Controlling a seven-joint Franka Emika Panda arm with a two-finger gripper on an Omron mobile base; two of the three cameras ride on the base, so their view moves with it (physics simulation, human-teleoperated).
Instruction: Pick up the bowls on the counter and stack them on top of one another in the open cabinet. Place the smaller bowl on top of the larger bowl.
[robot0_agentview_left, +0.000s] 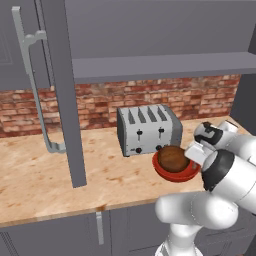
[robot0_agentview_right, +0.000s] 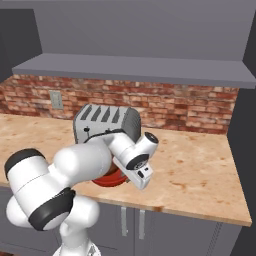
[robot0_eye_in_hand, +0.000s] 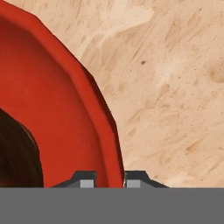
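The wide red bowl (robot0_agentview_left: 165, 174) sits in front of the toaster on the tan counter (robot0_agentview_left: 40, 170), and the smaller dark brown bowl (robot0_agentview_left: 172, 157) rests inside it. My gripper (robot0_eye_in_hand: 110, 179) is at the red bowl's right rim. In the hand view its two fingertips straddle the red bowl (robot0_eye_in_hand: 57, 109) wall, shut on it, with the brown bowl (robot0_eye_in_hand: 15, 153) at the lower left. From the right base view the red bowl (robot0_agentview_right: 107, 180) peeks out under my forearm. I cannot tell whether the bowl is touching the counter. The open cabinet's grey shelf (robot0_agentview_left: 160, 67) runs overhead.
A silver four-slot toaster (robot0_agentview_left: 147, 129) stands directly behind the bowls against the brick wall. The cabinet's open door (robot0_agentview_left: 65, 90) with its long bar handle (robot0_agentview_left: 35, 85) hangs down to the left. A grey side wall (robot0_agentview_right: 245, 150) bounds the counter at the right.
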